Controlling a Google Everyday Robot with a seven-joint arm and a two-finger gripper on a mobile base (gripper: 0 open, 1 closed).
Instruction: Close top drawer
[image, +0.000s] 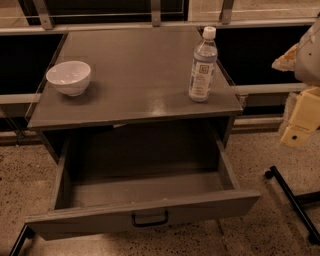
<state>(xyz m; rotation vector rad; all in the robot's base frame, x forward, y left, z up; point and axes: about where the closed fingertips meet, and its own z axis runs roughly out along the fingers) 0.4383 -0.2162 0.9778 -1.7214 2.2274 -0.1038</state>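
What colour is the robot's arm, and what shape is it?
Only a bit shows, at the right edge. The gripper looks pale yellow and blocky, with a small dark round spot near its lower end. Above it, the arm is rounded and light grey. No cables or writing show.

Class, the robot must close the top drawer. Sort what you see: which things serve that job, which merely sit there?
Job: top drawer, pulled open; its handle; end effector, at right edge, apart from it.
Lying about: white bowl and water bottle, on the cabinet top.
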